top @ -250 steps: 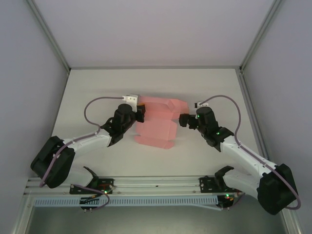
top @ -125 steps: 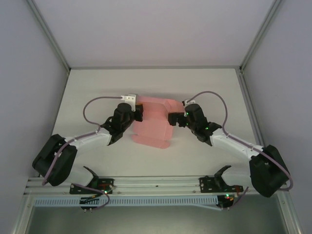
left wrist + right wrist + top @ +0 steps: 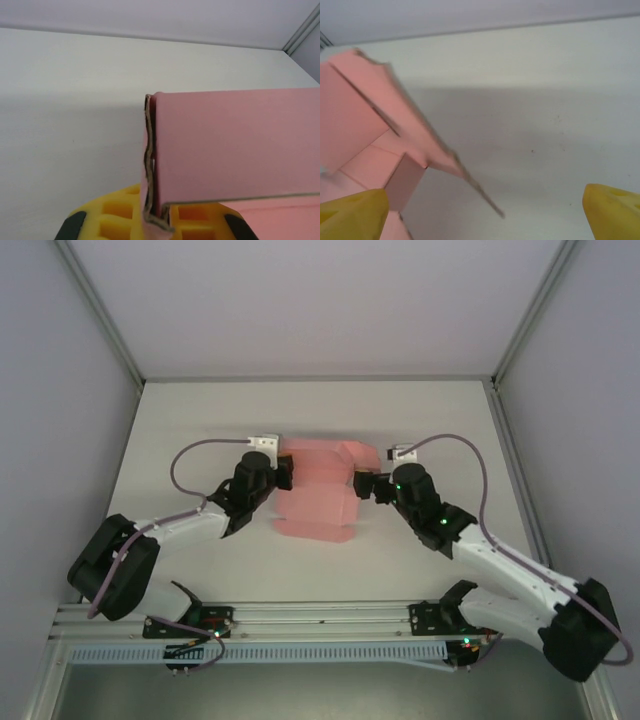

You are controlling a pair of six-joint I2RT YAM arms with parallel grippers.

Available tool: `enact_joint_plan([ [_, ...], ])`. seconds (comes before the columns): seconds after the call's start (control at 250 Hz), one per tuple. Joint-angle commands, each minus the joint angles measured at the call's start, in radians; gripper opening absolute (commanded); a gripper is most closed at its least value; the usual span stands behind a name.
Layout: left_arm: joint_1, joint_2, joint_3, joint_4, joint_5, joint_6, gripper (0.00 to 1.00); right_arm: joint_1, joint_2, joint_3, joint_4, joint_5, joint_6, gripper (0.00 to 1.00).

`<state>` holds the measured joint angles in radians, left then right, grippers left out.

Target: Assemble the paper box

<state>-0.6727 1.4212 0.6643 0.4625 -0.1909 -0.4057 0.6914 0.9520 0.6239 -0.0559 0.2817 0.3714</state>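
The pink paper box [image 3: 315, 495] lies partly folded in the middle of the white table [image 3: 200, 420], one panel standing upright. My left gripper [image 3: 286, 472] is shut on its left edge. In the left wrist view the folded card edge [image 3: 150, 165] is pinched between the yellow pads [image 3: 117, 215], and the upright panel [image 3: 235, 145] stretches off to the right. My right gripper [image 3: 362, 485] is open at the box's right side. Its yellow fingertips [image 3: 350, 210] stand wide apart, and a raised pink flap [image 3: 395, 110] reaches into the gap without touching them.
Grey walls and metal frame posts [image 3: 105, 320] enclose the table on three sides. The arms' mounting rail [image 3: 320, 620] runs along the near edge. Bare table lies behind the box and to both sides.
The right gripper swung left against the box's right flap, nudging the sheet left, then drew back slightly to the right. The left gripper kept its hold and barely moved.
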Motion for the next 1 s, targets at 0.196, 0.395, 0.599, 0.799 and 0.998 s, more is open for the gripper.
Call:
enact_joint_plan([
  [0.196,0.033,-0.029,-0.025,-0.03,0.007,0.055,0.0,-0.172,-0.234,-0.017,-0.16,-0.025,0.005,1.0],
  [0.395,0.033,-0.04,-0.029,-0.024,0.044,0.065,0.0,-0.39,-0.168,0.019,-0.168,-0.212,-0.049,1.0],
  [0.599,0.033,-0.043,-0.029,-0.022,0.056,0.058,0.0,-0.438,0.047,0.086,-0.062,-0.496,-0.143,1.0],
  [0.799,0.032,-0.045,-0.023,-0.036,0.053,0.05,0.0,-0.436,0.202,0.138,-0.018,-0.741,-0.2,1.0],
  [0.998,0.032,-0.042,-0.02,-0.033,0.056,0.046,0.0,-0.391,0.258,0.135,0.005,-0.835,-0.241,1.0],
])
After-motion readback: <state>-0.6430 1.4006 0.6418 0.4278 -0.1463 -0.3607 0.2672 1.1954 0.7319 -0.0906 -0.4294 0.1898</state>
